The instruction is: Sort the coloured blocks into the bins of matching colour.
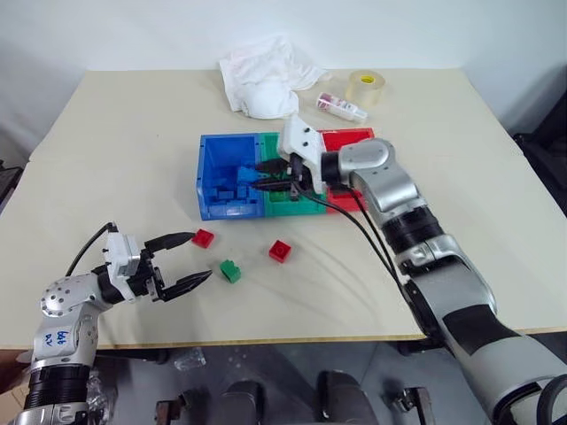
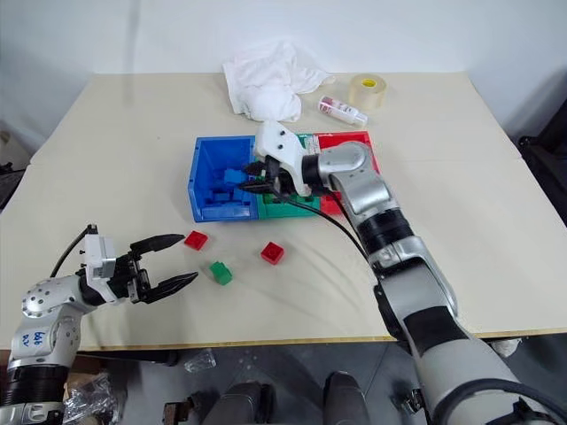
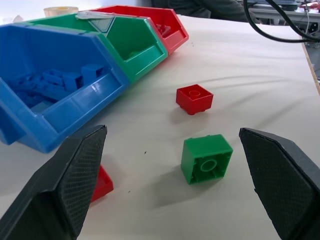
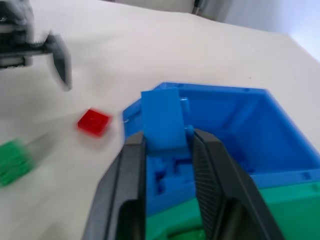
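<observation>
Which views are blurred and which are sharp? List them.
Right wrist view: motion smear on the green block and the left pincer; the held blue block is crisp. Left wrist view: green block sharp. Head views: sharp, soft even light.

Three bins (image 1: 232, 181) joined in a row were placed near the middle of the table (image 1: 461, 177). Bricks (image 3: 55, 82) were piled inside the left bin. Behind the bins, a cloth (image 1: 266, 75) was laid, with a small bottle (image 1: 341, 107) to its right and a tape roll (image 1: 368, 87) further right. In front of the bins, three loose bricks were set apart on the table: one (image 1: 204, 237) to the left, one (image 1: 280, 251) to the right, and another (image 1: 230, 270) between them, nearer the front edge.
</observation>
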Controlling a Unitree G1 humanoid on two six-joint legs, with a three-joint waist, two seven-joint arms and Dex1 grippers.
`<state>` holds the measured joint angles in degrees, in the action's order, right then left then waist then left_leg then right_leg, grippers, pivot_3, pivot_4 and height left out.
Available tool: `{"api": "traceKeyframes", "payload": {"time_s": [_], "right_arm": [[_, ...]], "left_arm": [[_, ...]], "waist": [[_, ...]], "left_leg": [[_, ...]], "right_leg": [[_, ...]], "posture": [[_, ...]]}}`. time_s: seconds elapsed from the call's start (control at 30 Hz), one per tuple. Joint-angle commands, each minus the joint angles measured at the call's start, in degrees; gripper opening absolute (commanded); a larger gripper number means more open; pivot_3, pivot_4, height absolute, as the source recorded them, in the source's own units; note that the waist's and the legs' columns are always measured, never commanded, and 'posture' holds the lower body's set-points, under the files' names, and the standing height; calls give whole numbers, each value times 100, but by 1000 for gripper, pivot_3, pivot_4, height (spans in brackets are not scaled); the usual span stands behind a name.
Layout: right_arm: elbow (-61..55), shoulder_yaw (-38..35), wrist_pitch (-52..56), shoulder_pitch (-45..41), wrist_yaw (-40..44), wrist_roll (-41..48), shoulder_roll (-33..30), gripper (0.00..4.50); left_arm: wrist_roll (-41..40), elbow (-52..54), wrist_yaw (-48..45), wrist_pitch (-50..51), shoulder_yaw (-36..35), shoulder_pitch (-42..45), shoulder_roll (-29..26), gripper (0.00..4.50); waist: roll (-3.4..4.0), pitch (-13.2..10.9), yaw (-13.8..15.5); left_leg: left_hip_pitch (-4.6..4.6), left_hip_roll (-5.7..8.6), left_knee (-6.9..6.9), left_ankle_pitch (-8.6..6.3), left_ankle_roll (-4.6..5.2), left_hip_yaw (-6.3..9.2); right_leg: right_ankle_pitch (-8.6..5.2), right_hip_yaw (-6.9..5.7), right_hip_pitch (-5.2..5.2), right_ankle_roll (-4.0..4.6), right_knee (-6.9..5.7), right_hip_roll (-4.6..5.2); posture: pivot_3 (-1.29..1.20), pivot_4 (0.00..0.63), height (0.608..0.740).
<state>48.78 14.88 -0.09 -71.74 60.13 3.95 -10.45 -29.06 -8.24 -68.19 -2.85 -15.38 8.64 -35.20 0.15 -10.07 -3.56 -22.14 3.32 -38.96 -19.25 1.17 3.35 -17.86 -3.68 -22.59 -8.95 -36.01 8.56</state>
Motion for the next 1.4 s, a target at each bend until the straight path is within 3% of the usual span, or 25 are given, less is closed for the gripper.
{"api": "traceKeyframes", "payload": {"time_s": [0.03,0.2,0.37,0.57,0.8,0.97,1.17,1.27,1.4], "right_arm": [[948,-146,-525,-538,-605,-252,373,1221],[1695,-253,-800,-928,-1037,-464,670,2842],[1743,-377,-987,-986,-898,-509,642,4489],[827,-529,-974,-445,380,-136,130,4489],[-2627,-742,496,1750,1898,879,-1432,4489],[-4752,-1412,1887,3437,1855,1623,-2768,4489],[-5709,-2481,2526,5205,1610,1992,-3911,4489],[-5844,-2943,2521,5962,1551,2026,-4246,4489],[-6076,-2894,2666,6022,1228,2103,-4255,4489]], "left_arm": [[-61,127,50,-92,-86,-25,-9,4500],[-83,207,66,-129,-116,-126,-17,4500],[-102,238,49,-136,-143,-183,-47,4500],[-85,128,15,-130,-119,-98,-73,4500],[-194,-109,-162,-160,-129,64,-31,4500],[-177,-324,-308,-167,-109,175,-38,4500],[-162,-537,-485,-188,-113,207,-64,4500],[-161,-708,-602,-213,-118,286,-88,4500],[-140,-863,-690,-219,-100,454,-99,4500]], "waist": [[1,0,-38],[3,-1,-125],[5,-2,-152],[6,-3,-120],[5,-3,35],[7,-4,134],[6,-4,234],[6,-4,329],[6,-4,335]], "left_leg": [[0,-2,2,0,0,0],[0,-1,7,0,-1,16],[0,-2,11,-1,-3,18],[-1,-1,7,-1,-3,21],[-9,10,-10,-1,-2,52],[-16,6,-13,-1,-3,40],[-13,2,-15,-1,-2,7],[-10,2,-15,-1,0,-1],[0,-8,-20,-1,1,-35]], "right_leg": [[0,0,-2,0,0,-1],[0,-2,-1,0,-8,-2],[0,-2,-3,0,-9,-4],[0,-1,0,0,-8,-4],[0,1,13,1,-5,-1],[0,-1,10,1,4,-1],[0,10,12,0,16,0],[0,13,14,0,16,1],[0,22,14,0,18,0]], "posture": [[0,150,740],[0,150,740],[0,150,740],[0,150,740],[0,150,740],[0,150,740],[0,150,740],[0,150,740],[0,150,740]]}}
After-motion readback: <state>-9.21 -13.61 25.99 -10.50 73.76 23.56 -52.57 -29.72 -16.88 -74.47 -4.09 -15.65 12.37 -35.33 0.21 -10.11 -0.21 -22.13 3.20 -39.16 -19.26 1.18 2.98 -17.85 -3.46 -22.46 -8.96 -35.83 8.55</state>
